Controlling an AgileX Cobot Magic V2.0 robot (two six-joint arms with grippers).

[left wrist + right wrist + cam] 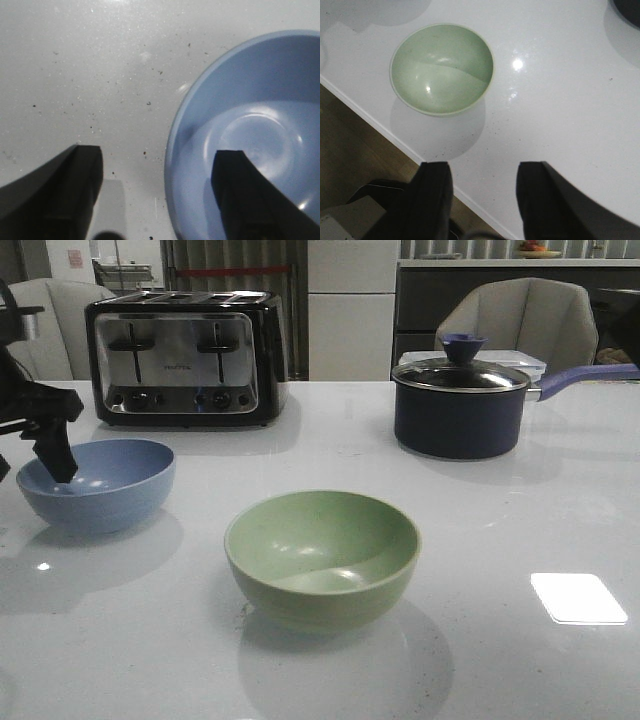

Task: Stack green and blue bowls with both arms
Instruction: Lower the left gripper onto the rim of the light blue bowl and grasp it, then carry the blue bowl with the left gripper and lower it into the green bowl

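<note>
Notably, our left gripper [157, 195] straddles the rim of the blue bowl [97, 483], fingers spread, one inside and one outside, nothing clamped yet; the green bowl [322, 555] sits mid-table, well apart to its right; our right gripper [482, 197], likewise parted and empty, hovers near the table's [480, 530] front edge, the green bowl ahead of its fingers.

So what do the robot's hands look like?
Both are plain black. The left gripper and right gripper each have two flat, angular fingers tapering toward blunt tips, matte with no markings. The left arm looks blocky, jointed and black too.
</note>
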